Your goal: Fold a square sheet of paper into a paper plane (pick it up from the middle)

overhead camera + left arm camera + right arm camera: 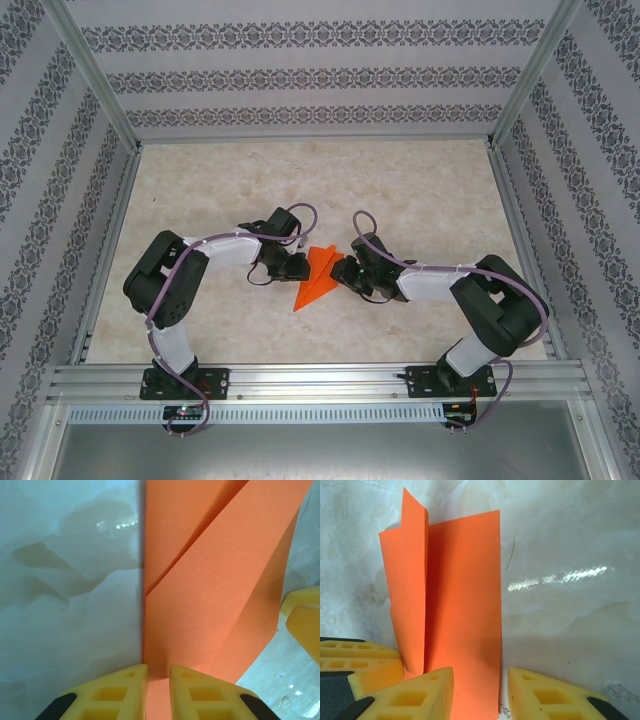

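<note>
Left gripper [158, 675] part open over paper plane [210, 595] edge, right gripper [480, 679] jaws apart, straddling its flap

Pale marbled tabletop [400, 190] between floral-striped wallpapered walls [300, 80], aluminium frame [310, 380].

The bench [420, 190] had a pale top with a marble pattern, cream with faint beige veins, and it was glossy enough to carry bright reflections. Near its middle lay the orange paper plane [316, 282], its narrow tip pointing toward the near-left, with one folded flap standing up from the surface.
</note>
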`<state>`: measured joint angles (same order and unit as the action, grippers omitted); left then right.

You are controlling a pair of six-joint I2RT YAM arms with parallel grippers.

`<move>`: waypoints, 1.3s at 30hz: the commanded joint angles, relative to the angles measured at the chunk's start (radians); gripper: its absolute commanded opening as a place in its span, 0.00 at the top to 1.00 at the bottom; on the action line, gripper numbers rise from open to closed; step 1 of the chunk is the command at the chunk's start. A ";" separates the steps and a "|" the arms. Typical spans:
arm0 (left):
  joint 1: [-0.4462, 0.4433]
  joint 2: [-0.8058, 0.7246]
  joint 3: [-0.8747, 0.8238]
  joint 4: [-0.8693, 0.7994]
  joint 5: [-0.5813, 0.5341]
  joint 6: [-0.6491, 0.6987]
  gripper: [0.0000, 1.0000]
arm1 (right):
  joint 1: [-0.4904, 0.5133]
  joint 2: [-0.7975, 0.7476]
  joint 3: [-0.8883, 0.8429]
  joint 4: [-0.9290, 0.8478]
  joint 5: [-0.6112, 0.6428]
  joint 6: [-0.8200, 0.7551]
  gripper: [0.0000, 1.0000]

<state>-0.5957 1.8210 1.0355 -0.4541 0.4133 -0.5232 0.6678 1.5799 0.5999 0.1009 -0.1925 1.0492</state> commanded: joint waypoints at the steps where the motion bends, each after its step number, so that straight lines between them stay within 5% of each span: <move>1: 0.004 0.023 0.002 -0.024 0.013 0.028 0.80 | 0.027 0.014 -0.024 0.081 -0.018 0.024 0.66; 17: 0.004 0.032 -0.008 -0.019 0.038 0.022 0.80 | 0.034 -0.040 -0.064 0.041 0.008 0.022 0.71; 39: 0.002 0.034 0.003 0.003 0.114 0.001 0.80 | -0.023 -0.065 -0.120 0.207 -0.051 0.019 0.69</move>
<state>-0.5957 1.8351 1.0355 -0.4534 0.4988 -0.5240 0.6632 1.5360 0.4862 0.2600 -0.2169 1.0809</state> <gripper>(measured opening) 0.202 0.312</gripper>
